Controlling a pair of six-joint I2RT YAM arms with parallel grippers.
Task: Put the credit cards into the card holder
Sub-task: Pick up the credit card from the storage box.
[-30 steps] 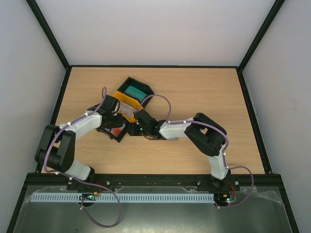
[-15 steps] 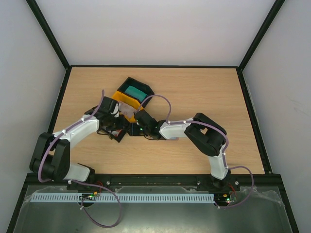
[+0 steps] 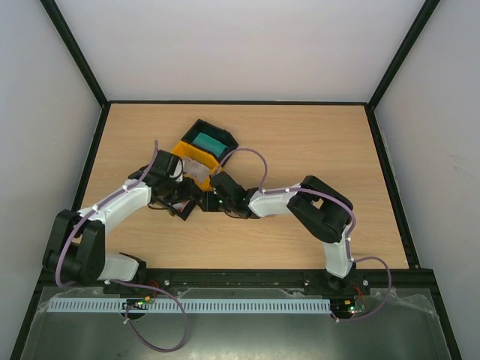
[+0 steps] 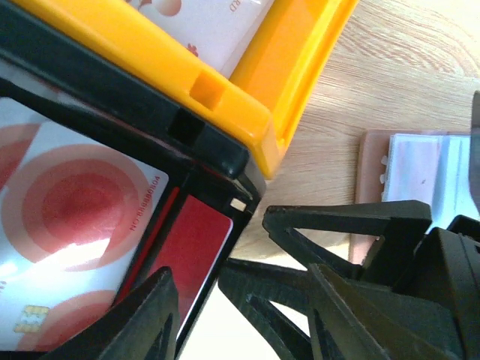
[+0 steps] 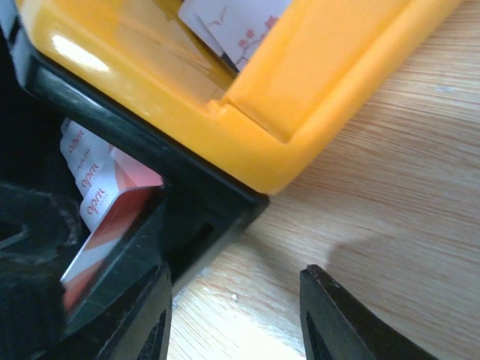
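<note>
**A:** Left wrist view: where's the red-and-white credit card (image 4: 75,217)?

**B:** In the black tray (image 4: 202,146) just below the yellow tray (image 4: 300,67), beside the left gripper (image 4: 221,300), whose jaws are apart. The card holder (image 4: 373,176) lies right of the yellow tray.

**A:** And the right gripper (image 5: 232,315)?

**B:** Jaws apart, below the yellow tray's corner.

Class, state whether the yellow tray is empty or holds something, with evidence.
Not empty: the yellow tray holds a pale pinkish-white card, visible inside its walls in both wrist views.
</note>
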